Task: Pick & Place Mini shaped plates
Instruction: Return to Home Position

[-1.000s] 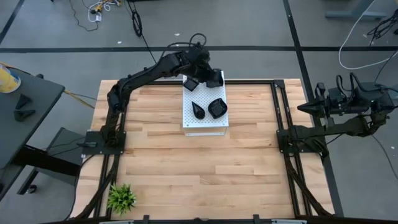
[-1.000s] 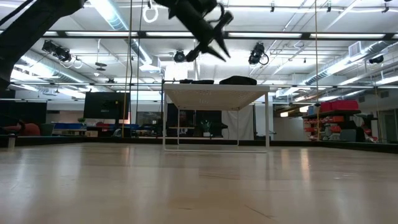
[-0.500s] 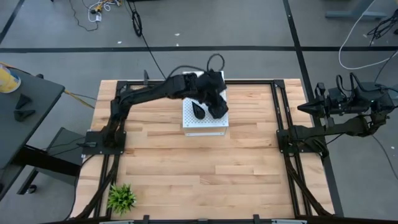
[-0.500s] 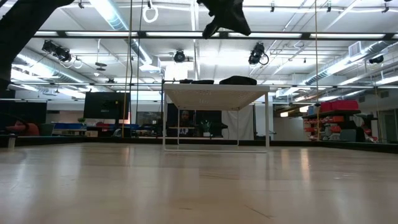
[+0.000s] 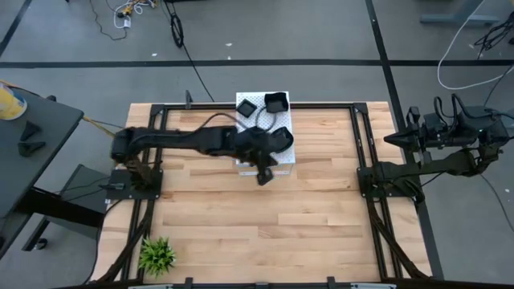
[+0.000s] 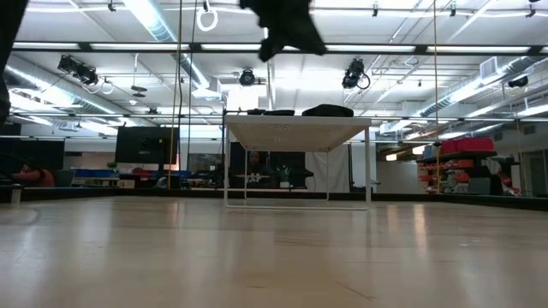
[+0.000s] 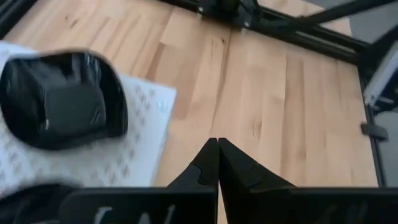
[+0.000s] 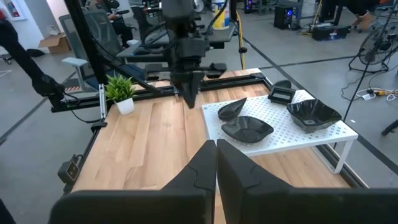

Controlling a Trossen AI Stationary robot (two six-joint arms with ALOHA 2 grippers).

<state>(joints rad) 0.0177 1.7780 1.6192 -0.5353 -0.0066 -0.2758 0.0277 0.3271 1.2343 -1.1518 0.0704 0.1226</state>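
The left claw [image 5: 263, 177], fingers pressed together and holding nothing, is withdrawing from over the white perforated shelf [image 5: 249, 99] to just off its edge, leaving the mini shaped plates [image 5: 277, 102] on the shelf, so placing appears finished; the right claw [image 5: 389, 139], likewise closed and empty, is waiting well apart from the shelf.

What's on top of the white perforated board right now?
On the white board: a teardrop plate, a rounded plate, a small square plate and a larger wavy-edged plate. From above, the left arm hides the teardrop plate and part of the rounded one. How many are stacked in each cannot be seen.
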